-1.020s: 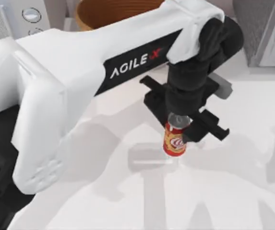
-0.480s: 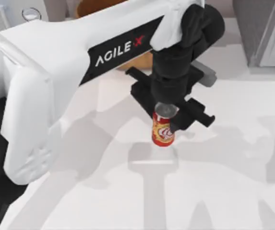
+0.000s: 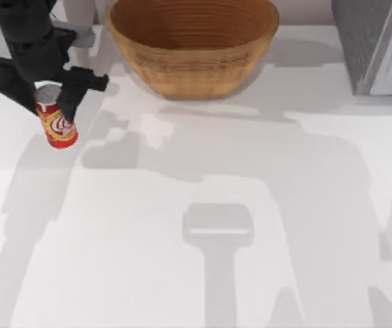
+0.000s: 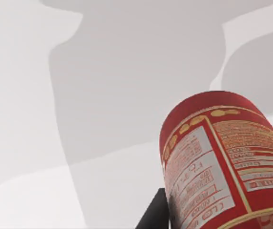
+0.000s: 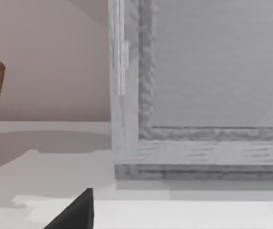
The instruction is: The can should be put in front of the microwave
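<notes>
Since before, my left gripper [image 3: 47, 102], clamped on the can [image 3: 58, 124], carried it leftward; next I should lower and release.

Left gripper [image 3: 48, 102]: matte black; blocky, angular fingers.

The top view looks down on the desk [image 3: 250, 205]. The left wrist view sits very close to the can [image 4: 222, 162], facing the desktop. The right wrist view looks level at a grey box [image 5: 198, 95]; it shares the basket [image 3: 192, 44] with the top view.
</notes>
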Tool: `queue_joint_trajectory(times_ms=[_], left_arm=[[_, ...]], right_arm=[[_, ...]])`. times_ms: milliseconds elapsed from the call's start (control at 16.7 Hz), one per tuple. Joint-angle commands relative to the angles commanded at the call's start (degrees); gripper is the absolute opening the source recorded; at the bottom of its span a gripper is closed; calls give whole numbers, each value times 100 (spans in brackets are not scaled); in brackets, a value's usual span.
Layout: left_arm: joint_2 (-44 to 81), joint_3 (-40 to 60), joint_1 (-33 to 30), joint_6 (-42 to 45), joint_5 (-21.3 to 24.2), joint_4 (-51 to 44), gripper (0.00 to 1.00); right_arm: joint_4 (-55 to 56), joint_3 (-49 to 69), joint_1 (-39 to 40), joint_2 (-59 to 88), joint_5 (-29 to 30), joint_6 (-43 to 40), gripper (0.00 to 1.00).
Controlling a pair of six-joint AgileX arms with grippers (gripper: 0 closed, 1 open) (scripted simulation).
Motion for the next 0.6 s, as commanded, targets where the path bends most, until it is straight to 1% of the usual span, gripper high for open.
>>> queue_joint_trajectory(times_ms=[180, 300, 420, 600], left_arm=[[-236, -355, 1199, 262, -7, 121, 0], [-353, -537, 1697, 397, -10, 181, 0], [-425, -641, 1950, 472, -13, 216, 0], [-437, -656, 1983, 482, -13, 222, 0]], right_arm=[[0, 0, 0, 0, 0, 0, 100], [0, 0, 0, 0, 0, 0, 100], [0, 0, 0, 0, 0, 0, 100], [0, 0, 0, 0, 0, 0, 100]])
